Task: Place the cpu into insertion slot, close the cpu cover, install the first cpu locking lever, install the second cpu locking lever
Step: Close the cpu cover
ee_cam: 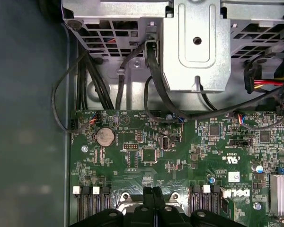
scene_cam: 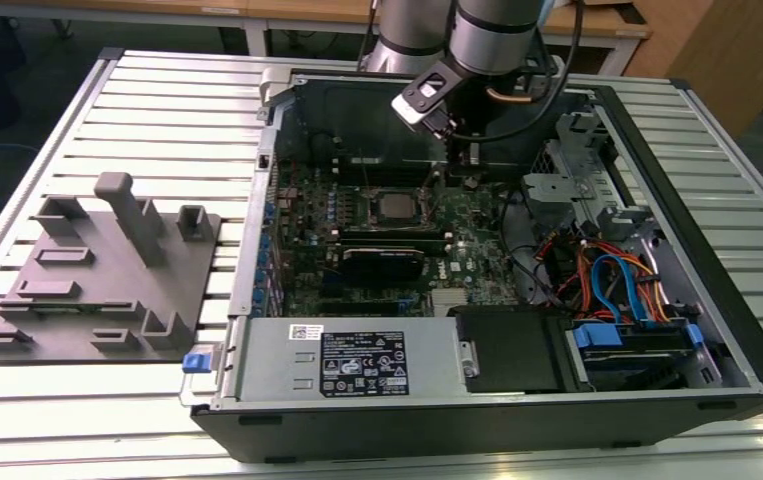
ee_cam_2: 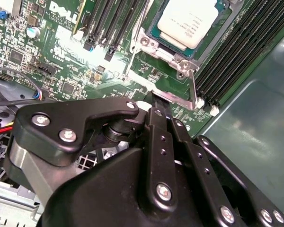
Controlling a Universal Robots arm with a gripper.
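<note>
The pincer [scene_cam: 467, 165] is hanging closed inside the open computer case [scene_cam: 705, 190], its fingers pressing together with nothing showing between them in both wrist views; taking the exterior view from its left, a grey moulded fixture [scene_cam: 101, 270] is lying on the slatted surface [scene_cam: 154, 90], well apart from the work; next, within the case, the motherboard [scene_cam: 304, 235] is carrying the cpu [scene_cam: 388, 207], which is sitting flat in the insertion slot [ee_cam_2: 173, 90]; the cpu cover [ee_cam_2: 217, 35] is standing open at the chip's side, towards the pincer, so I am judging only the first step done; the pincer is standing just to the exterior view's right of the socket, and in the second wrist view its tip is meeting the socket's near edge, beside the end of a thin locking lever [ee_cam_2: 194, 87]; whether it is touching that lever I cannot tell; further right, orange and blue cables [scene_cam: 615, 285] are crowding the drive bay; I am reading the step in hand as closing the cpu cover, which is calling for a steady push swinging it down over the chip, without the tip slipping onto the board.
</note>
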